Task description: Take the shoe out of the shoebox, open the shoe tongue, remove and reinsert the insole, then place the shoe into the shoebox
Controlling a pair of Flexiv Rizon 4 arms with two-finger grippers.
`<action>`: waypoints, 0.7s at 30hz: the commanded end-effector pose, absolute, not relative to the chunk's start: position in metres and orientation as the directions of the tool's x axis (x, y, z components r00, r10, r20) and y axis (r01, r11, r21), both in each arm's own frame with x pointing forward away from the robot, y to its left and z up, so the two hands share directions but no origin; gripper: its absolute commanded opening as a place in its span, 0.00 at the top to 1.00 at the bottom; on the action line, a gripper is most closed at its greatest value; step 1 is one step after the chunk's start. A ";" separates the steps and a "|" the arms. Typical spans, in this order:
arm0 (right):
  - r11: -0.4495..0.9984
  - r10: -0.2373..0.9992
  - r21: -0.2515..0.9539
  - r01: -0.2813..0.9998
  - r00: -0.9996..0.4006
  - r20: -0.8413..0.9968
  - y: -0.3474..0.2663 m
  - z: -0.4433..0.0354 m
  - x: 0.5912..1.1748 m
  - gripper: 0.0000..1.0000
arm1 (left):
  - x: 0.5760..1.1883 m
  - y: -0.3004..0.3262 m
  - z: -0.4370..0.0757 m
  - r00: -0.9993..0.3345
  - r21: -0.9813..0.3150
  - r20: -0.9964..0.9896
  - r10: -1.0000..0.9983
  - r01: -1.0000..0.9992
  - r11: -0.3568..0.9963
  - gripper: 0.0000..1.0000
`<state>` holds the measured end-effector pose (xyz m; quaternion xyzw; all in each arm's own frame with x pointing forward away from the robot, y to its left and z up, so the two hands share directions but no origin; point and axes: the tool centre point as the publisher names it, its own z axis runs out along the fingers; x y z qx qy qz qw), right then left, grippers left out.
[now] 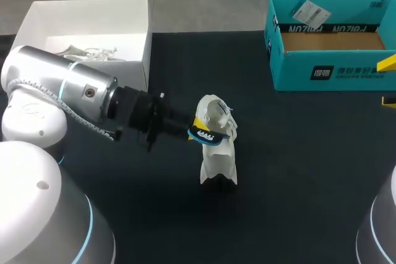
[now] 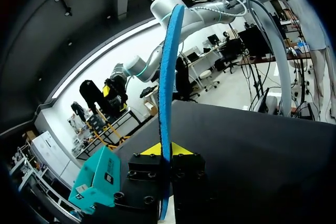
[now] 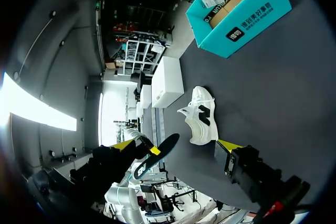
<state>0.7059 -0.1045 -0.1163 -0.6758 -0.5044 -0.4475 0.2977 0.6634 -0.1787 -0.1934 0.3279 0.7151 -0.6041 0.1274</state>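
**While the insole (image 1: 203, 135) is out, the shoe (image 1: 218, 153) stands on the table (image 1: 297, 177)**

Because the head view cuts my right arm off at its edge, I get only the two yellow tips of the right gripper (image 1: 388, 81) there. The right wrist view shows its fingers spread wide, with nothing gripped between them. From above, my left gripper (image 1: 197, 129) is mostly masked by its own dark body. The left wrist view shows its yellow tips pinching the insole, seen edge-on as a thin blue strip. I cannot tell whether the insole touches the shoe, nor make out the tongue or the inside.

The shoe is white with a dark mark on its side. It stands near the middle of the dark table, outside both the teal shoebox (image 1: 328, 72) and the white box (image 1: 86, 20). It is below the held insole, whose dark face carries pale marks.
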 end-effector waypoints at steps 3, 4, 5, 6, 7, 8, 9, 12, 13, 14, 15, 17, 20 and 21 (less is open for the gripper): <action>-0.317 0.417 0.048 0.947 0.094 0.904 -0.104 -0.116 0.704 0.00 | 0.677 -0.188 -0.212 -0.723 -0.754 -0.630 0.283 0.657 -0.001 1.00; -0.317 0.417 0.048 0.947 0.094 0.904 -0.104 -0.116 0.704 0.00 | 0.679 -0.190 -0.214 -0.724 -0.756 -0.629 0.284 0.654 -0.007 1.00; -0.317 0.417 0.048 0.947 0.094 0.904 -0.104 -0.116 0.704 0.00 | 0.680 -0.191 -0.217 -0.725 -0.758 -0.627 0.285 0.652 -0.010 1.00; -0.317 0.417 0.048 0.947 0.094 0.904 -0.104 -0.116 0.704 0.00 | 0.683 -0.192 -0.221 -0.724 -0.757 -0.630 0.280 0.653 -0.017 1.00; -0.317 0.417 0.048 0.947 0.094 0.904 -0.104 -0.116 0.704 0.00 | 0.686 -0.193 -0.226 -0.725 -0.758 -0.628 0.281 0.652 -0.013 1.00; -0.317 0.417 0.048 0.947 0.094 0.904 -0.104 -0.116 0.704 0.00 | 0.689 -0.195 -0.231 -0.728 -0.760 -0.624 0.285 0.650 -0.005 1.00; -0.317 0.417 0.048 0.947 0.094 0.904 -0.104 -0.116 0.704 0.00 | 0.692 -0.196 -0.235 -0.729 -0.760 -0.623 0.284 0.649 -0.003 1.00; -0.317 0.417 0.048 0.947 0.094 0.904 -0.104 -0.116 0.704 0.00 | 0.699 -0.199 -0.246 -0.733 -0.762 -0.616 0.289 0.648 0.018 1.00; -0.317 0.417 0.048 0.947 0.094 0.904 -0.104 -0.116 0.704 0.00 | 0.701 -0.200 -0.249 -0.735 -0.763 -0.612 0.293 0.646 0.026 1.00; -0.317 0.417 0.048 0.947 0.094 0.904 -0.104 -0.116 0.704 0.00 | 0.703 -0.200 -0.252 -0.732 -0.759 -0.615 0.293 0.651 0.032 1.00; -0.317 0.417 0.048 0.947 0.094 0.904 -0.104 -0.116 0.704 0.00 | 0.704 -0.199 -0.255 -0.735 -0.760 -0.610 0.297 0.648 0.043 1.00; -0.317 0.417 0.048 0.947 0.094 0.904 -0.104 -0.116 0.704 0.00 | 0.705 -0.198 -0.258 -0.739 -0.763 -0.605 0.298 0.645 0.049 1.00; -0.317 0.417 0.048 0.947 0.094 0.904 -0.104 -0.116 0.704 0.00 | 0.707 -0.196 -0.266 -0.749 -0.770 -0.590 0.301 0.634 0.066 1.00; -0.317 0.417 0.048 0.947 0.094 0.904 -0.104 -0.116 0.704 0.00 | 0.708 -0.196 -0.269 -0.752 -0.772 -0.587 0.301 0.631 0.071 1.00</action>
